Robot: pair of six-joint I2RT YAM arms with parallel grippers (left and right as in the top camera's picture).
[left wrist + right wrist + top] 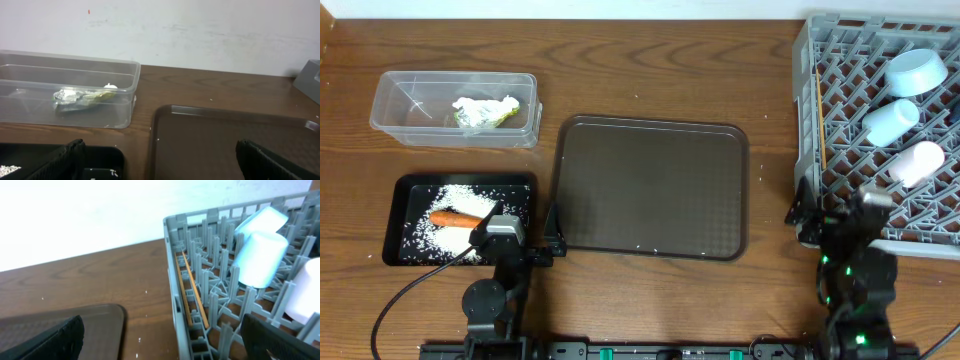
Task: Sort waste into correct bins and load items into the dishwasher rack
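The clear tub [390,110] at the back left holds the crumpled wrapper [482,112]; both show in the left wrist view, tub [127,85] and wrapper [80,97]. The black tray [400,225] holds rice grains [440,240] and the carrot [455,218]. The grey rack [803,90] at the right holds the chopsticks [820,115], small light-blue bowl [917,71], pale-blue cup [890,120] and white cup [917,162]. My left gripper [546,240] is open and empty between the black tray and the brown tray. My right gripper [812,215] is open and empty at the rack's front left corner. The wide blue bowl is out of view.
The dark-brown serving tray [650,187] lies in the middle with a few stray grains on it. In the right wrist view the chopsticks [192,292] lie along the rack's left wall [172,255], the pale-blue cup [260,260] stands to the right of them.
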